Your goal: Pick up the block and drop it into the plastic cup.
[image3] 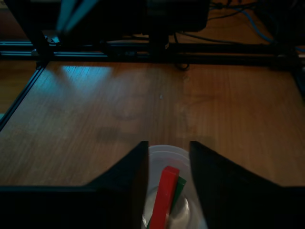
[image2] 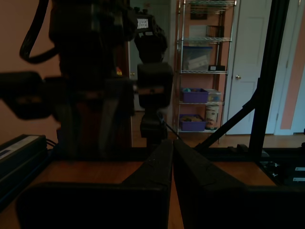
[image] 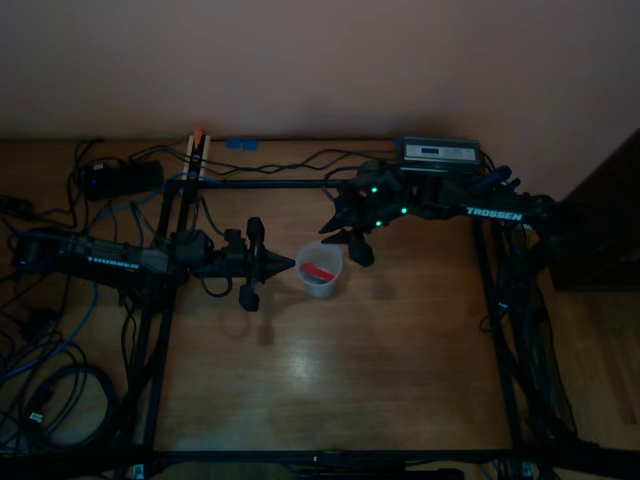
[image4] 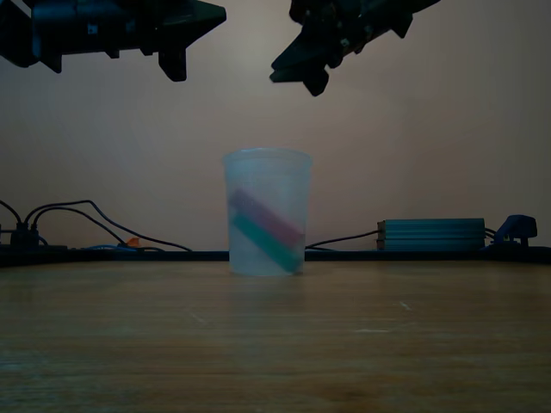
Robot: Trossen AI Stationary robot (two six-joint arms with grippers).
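In the right wrist view, the thing nearest the camera is the right gripper (image3: 167, 162), with its two dark fingers (image3: 126, 174) spread apart and nothing between them. Directly below the gap stands the plastic cup (image3: 162, 152), and the block (image3: 164, 191) is inside it, red and leaning against the wall of the cup. A green block (image3: 179, 186) leans beside it in the same cup, touching the red one.

The exterior view shows the cup (image4: 267, 176) standing upright on the wooden table (image4: 275, 344), near the middle. Through its translucent wall the red block (image4: 263, 215) lies tilted, and the green one (image4: 258, 237) is just under it, with the same slope. Both grippers hang in the air above the cup and do not touch it: the right gripper (image4: 293, 73) is over the cup and a little to the exterior view's right, and the left gripper (image4: 219, 13) is to the exterior view's left.

In the top view, the left gripper (image: 290, 263) points at the cup (image: 320, 268) from the left side, just beside its rim. The left wrist view shows its fingers (image2: 155, 167) pressed together, holding nothing. The right arm comes from the far right. A grey box (image: 437, 153) and many cables (image: 50, 350) lie at the far and left edges of the table.
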